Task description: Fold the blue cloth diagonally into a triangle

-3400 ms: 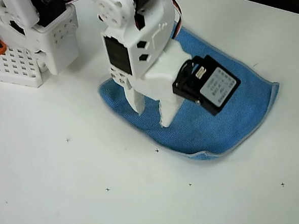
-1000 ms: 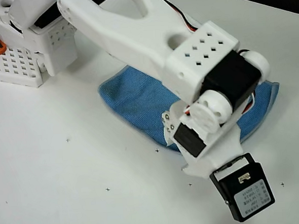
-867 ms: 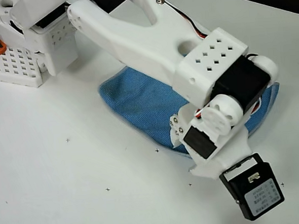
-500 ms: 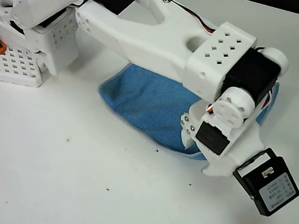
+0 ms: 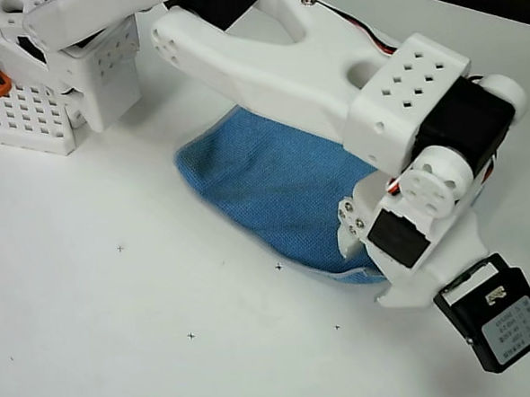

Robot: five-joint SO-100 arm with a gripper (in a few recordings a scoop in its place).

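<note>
Overhead view: cloth lies unfolded, arm stretched over its far corner

Overhead view shows one blue cloth [image 5: 273,184] lying near the middle of the white bench [image 5: 120,333], running from about ten o'clock, near the arm's base [image 5: 55,76], down toward four o'clock. Its outline reads as a rough triangle or fan, with a curved lower edge and a small turned-up lip of grey edging at about five o'clock, but I judge the diagonal fold not yet made. The whole outline cannot be seen, because the arm [image 5: 330,77] covers the right-hand part of the fabric.

One white arm reaches from eleven o'clock out to four o'clock, its wrist over the cloth's lower right corner. The claw [image 5: 350,234] is mostly hidden beneath the wrist; a white fingertip shows at the cloth's edge, and I cannot tell whether the fingers are apart, together, or pinching the fabric.

What seems left, as a judgement: grip that corner, carry it across to the opposite corner, and release.

Count: one cloth, one arm, one claw.
</note>
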